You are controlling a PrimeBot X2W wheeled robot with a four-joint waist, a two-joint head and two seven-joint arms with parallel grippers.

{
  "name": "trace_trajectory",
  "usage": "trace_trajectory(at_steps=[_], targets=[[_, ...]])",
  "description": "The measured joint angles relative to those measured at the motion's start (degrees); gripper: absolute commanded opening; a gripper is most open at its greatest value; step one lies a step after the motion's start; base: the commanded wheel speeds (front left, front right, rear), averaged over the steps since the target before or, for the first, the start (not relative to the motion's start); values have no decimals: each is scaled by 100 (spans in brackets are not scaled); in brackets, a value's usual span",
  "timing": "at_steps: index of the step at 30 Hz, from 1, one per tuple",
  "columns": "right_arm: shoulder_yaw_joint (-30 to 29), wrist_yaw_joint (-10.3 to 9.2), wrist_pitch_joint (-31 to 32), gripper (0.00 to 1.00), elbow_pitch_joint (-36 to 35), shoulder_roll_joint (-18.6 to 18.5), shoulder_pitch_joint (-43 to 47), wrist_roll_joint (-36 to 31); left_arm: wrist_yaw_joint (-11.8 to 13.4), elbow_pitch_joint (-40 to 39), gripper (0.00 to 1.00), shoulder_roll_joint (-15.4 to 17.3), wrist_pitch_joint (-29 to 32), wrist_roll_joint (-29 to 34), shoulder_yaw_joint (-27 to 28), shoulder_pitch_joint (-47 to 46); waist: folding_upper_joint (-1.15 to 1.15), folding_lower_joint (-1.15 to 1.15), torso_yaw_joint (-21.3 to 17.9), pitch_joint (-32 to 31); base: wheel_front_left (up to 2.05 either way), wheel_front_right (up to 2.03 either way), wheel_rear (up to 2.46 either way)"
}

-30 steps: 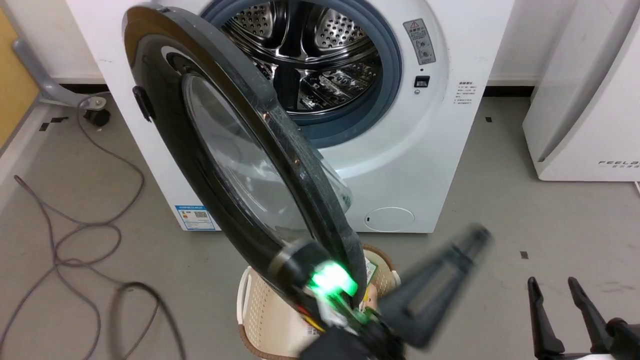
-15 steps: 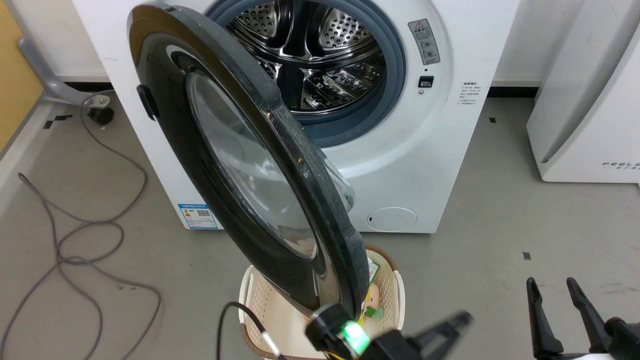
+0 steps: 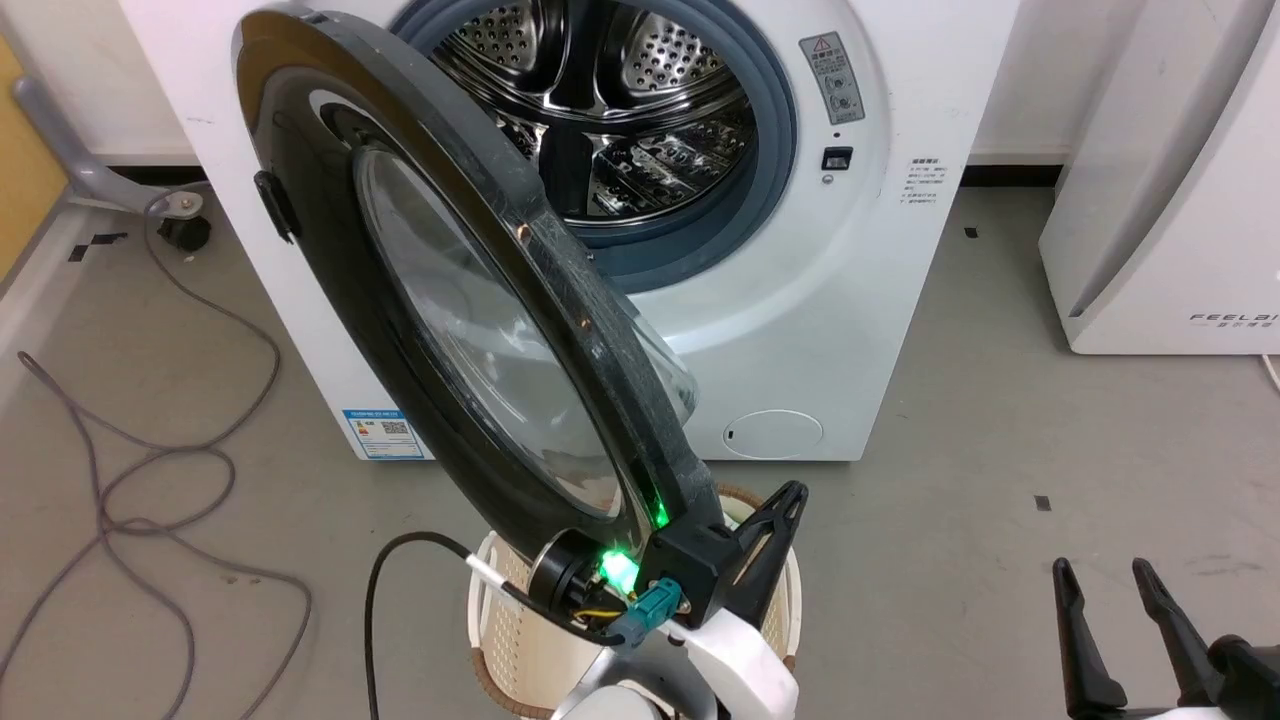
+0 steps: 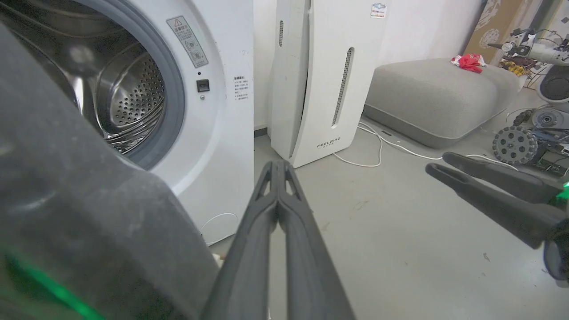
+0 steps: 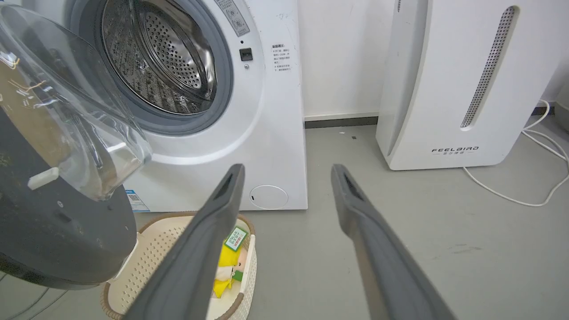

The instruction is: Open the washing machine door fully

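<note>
Washing machine (image 3: 830, 330): white front-loader, steel drum (image 3: 620, 110) exposed, grey gasket visible around it.
Washing machine door (image 3: 330, 290): hinged on the machine's left side as the robot faces it. It stands well out from the front panel, not folded back flat. The glass bowl faces the machine's opening.
White appliance (image 3: 1160, 200): on the floor right of the machine, apart from it.
Laundry basket (image 3: 500, 620): on the floor in front of the machine, under the door's free edge, packets inside.
Left gripper (image 3: 793, 495): in front of the machine at the door's lower free edge, fingers pressed together, nothing between them. The wrist housing sits right at the door rim; can't confirm contact.
Right gripper (image 3: 1100, 568): in front of the machine, off to its right, fingers spread, empty.
Grey cable (image 3: 150, 470): looped on the floor left of the machine.
Blue label (image 3: 383, 433): low on the machine's front, left corner.
</note>
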Motion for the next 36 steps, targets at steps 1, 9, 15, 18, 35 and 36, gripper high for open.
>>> trace_trajectory(at_steps=[1, 9, 15, 18, 35, 36], targets=[[-1, 0, 0, 100, 5, 0, 0, 5, 23, 41, 0, -1, 8, -19, -11, -1, 0, 0, 2, 0, 0, 0, 0], [49, 0, -1, 100, 57, 0, 0, 11, 216, 181, 0, -2, 164, -175, -24, 16, 0, 0, 26, -58, 0, 0, 0], [63, 0, -5, 100, 137, 0, 20, 12, 419, 24, 0, 194, 265, -119, -54, 261, 0, 0, 42, -191, 0, 0, 0], [66, 0, -11, 100, 163, 0, 29, 12, 519, -167, 0, 348, 367, -107, -77, 519, 0, 0, 53, -254, 0, 0, 0], [135, 0, -118, 100, 325, 0, 41, 118, 649, -712, 0, 553, 345, -135, -64, 797, 0, 0, 70, -308, 0, 0, 0], [136, 0, -116, 100, 331, 0, 41, 124, 630, -665, 0, 511, 325, -145, -68, 742, 0, 0, 57, -307, 0, 0, 0]])
